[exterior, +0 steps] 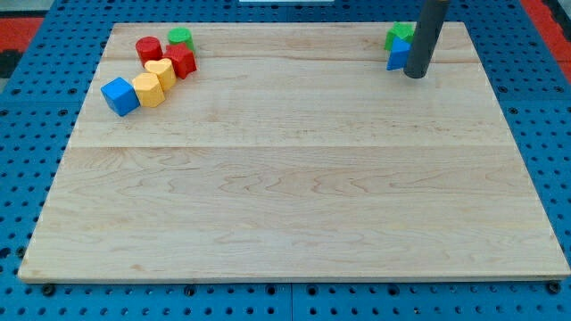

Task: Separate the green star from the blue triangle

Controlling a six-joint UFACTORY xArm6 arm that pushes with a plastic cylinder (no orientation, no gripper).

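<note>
The green star [398,34] sits at the view's top right of the wooden board, partly hidden by my rod. The blue triangle [398,57] lies just below it, touching it. My tip [415,75] rests on the board right beside the blue triangle, at its lower right edge; the rod rises up and to the right, covering the right sides of both blocks.
At the view's top left is a cluster: a red cylinder [148,48], a green cylinder [180,37], a red block [181,61], a yellow heart [161,71], a yellow block [148,90] and a blue cube [119,95]. The board [294,178] lies on a blue pegboard.
</note>
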